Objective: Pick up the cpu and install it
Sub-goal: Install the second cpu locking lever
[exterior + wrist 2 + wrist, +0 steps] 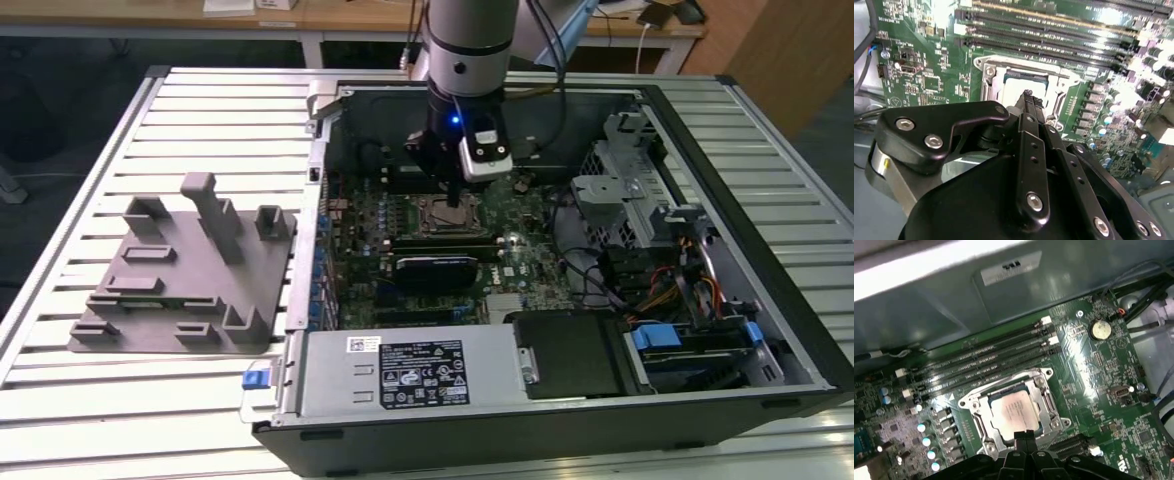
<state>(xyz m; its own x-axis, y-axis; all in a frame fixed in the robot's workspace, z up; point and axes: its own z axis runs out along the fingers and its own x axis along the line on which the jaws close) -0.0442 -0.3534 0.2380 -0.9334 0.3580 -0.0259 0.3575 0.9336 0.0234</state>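
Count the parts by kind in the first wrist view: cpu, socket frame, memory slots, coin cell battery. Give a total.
cpu, seated in the socket: 1
socket frame, metal: 1
memory slots, long and dark, side by side: 4
coin cell battery: 1
Total: 7

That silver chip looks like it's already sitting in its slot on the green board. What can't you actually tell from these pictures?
- Whether the cpu is fully seated: in both wrist views the gripper covers its near edge.
- Whether the gripper touches the cpu: the contact spot is hidden behind its own black body.
- The socket in the exterior view: the arm stands in front of it, and it is too small to read.
- Whether the socket's metal frame is latched.
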